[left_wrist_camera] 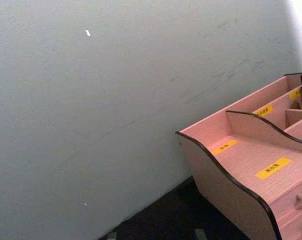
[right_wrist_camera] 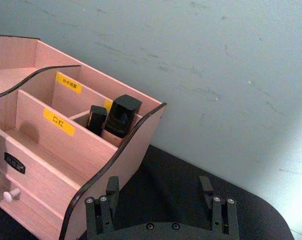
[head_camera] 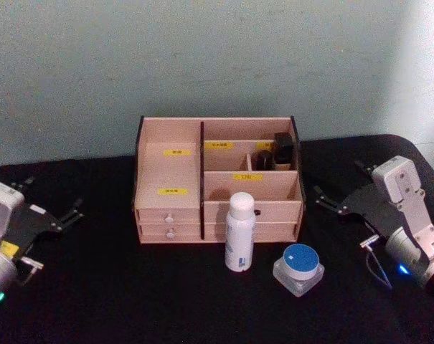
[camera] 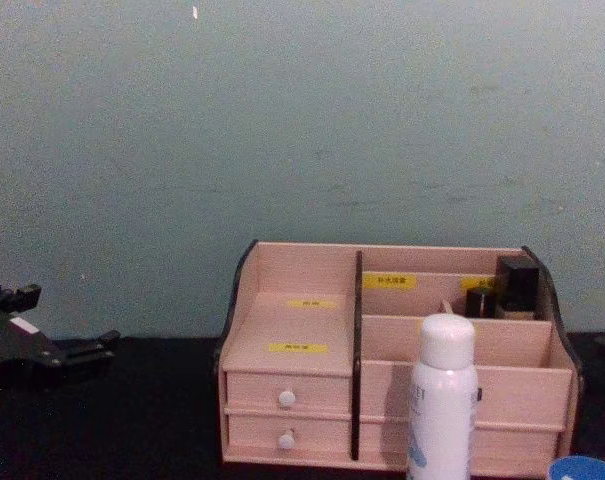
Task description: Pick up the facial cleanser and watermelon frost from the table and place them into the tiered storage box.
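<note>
One facial cleanser point(head_camera: 239, 231) and one watermelon frost point(head_camera: 298, 268) are seen standing on the table point(head_camera: 130, 287), nearer the right gripper point(head_camera: 340, 183), whose empty jaws are spread, than the left gripper point(head_camera: 55, 206), whose jaws also seem spread. One tiered storage box point(head_camera: 168, 172) is set just behind them, with two black bottles point(head_camera: 283, 149) held inside.

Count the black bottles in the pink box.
2. Both stand side by side in the back right corner of the pink box: the shorter bottle on the left, the taller bottle on the right. Others could be hidden behind the dividers.
</note>
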Controlling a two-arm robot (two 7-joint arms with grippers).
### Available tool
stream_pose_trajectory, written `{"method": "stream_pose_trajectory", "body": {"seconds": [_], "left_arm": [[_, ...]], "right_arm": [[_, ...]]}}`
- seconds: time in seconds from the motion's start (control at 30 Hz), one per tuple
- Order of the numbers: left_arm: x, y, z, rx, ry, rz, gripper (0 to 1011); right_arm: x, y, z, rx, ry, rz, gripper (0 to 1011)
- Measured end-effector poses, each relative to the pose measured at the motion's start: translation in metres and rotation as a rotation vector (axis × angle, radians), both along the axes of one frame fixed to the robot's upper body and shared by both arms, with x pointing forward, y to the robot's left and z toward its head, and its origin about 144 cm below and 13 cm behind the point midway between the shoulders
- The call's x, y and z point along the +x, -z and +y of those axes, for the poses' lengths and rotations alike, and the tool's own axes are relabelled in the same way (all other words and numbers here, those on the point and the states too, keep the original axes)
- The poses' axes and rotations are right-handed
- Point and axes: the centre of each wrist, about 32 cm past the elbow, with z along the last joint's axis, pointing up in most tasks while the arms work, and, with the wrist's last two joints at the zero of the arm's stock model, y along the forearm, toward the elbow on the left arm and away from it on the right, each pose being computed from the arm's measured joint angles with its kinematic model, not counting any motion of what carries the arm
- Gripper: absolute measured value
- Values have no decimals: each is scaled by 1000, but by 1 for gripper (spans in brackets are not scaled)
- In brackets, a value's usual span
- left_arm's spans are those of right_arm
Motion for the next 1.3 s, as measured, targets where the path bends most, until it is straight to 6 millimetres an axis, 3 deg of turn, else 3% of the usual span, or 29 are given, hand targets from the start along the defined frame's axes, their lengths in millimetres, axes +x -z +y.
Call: {"method": "stream_pose_trajectory", "body": {"seconds": [1.3], "left_arm": [[0,0,0,0,0,0,1001]], "right_arm": [[-5,-3,-7,28,-11,-39,1000]]}}
